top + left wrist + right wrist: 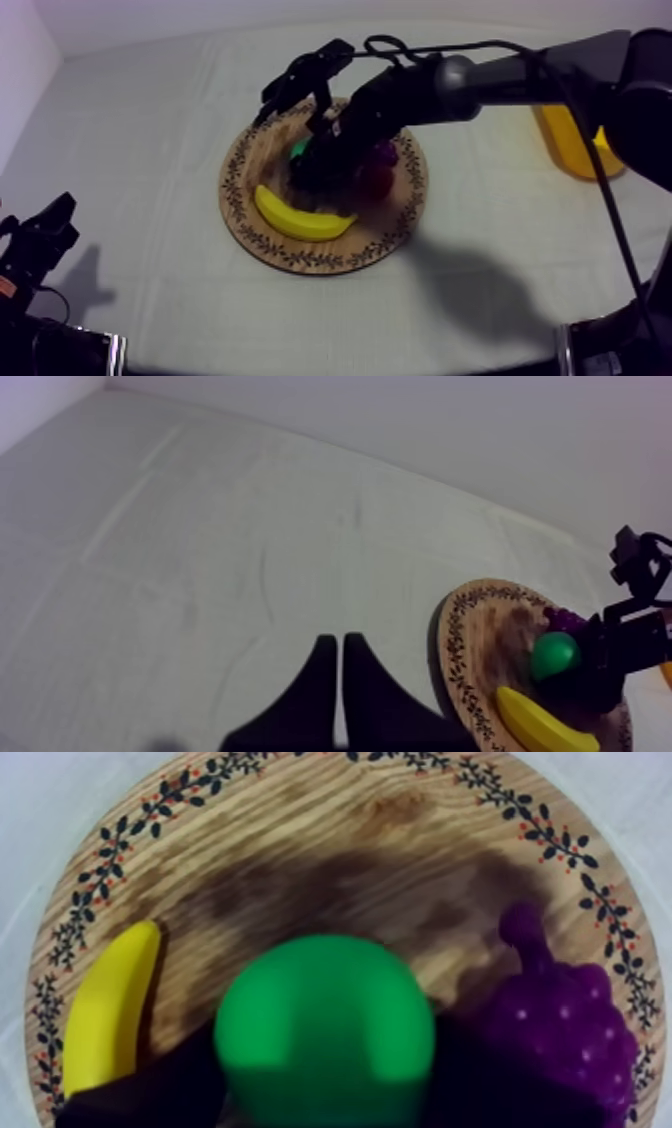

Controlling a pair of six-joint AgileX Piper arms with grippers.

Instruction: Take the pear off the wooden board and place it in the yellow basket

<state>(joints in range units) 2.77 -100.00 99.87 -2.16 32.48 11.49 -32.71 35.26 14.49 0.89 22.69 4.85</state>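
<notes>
The right arm reaches in from the far right of the bench (150, 110), which is covered by a grey-white cloth. The right end effector (318, 172) is down over the middle of the round wooden board with a patterned rim (262, 250). The green toy pear (325, 1022) sits directly between its two black fingers (150, 1097). In the right wrist view one finger lies against each flank of the pear, so the end effector is clenched around the fruit and grasping it. Whether the pear rests on the wood or hangs just clear of it cannot be told. From above, a patch of the green pear shows at the end effector's left edge, over the board's centre.

The curved yellow toy banana (300, 218) lies along the near left part of the board, just beside the end effector and apart from the pear. The purple bunch of toy grapes (386, 152) lies on the other side of the pear, close to the finger there. A small red fruit (377, 183) sits on the board just beside the grapes, on their near side.

The yellow basket (575, 150) stands at the far right of the bench, well apart from the board and partly hidden behind the right arm.

The left end effector (45, 235) sits low at the near left of the bench, well apart from the board. In the left wrist view its fingers (315, 696) lie together as a narrow wedge, clenched on nothing, above bare cloth.
</notes>
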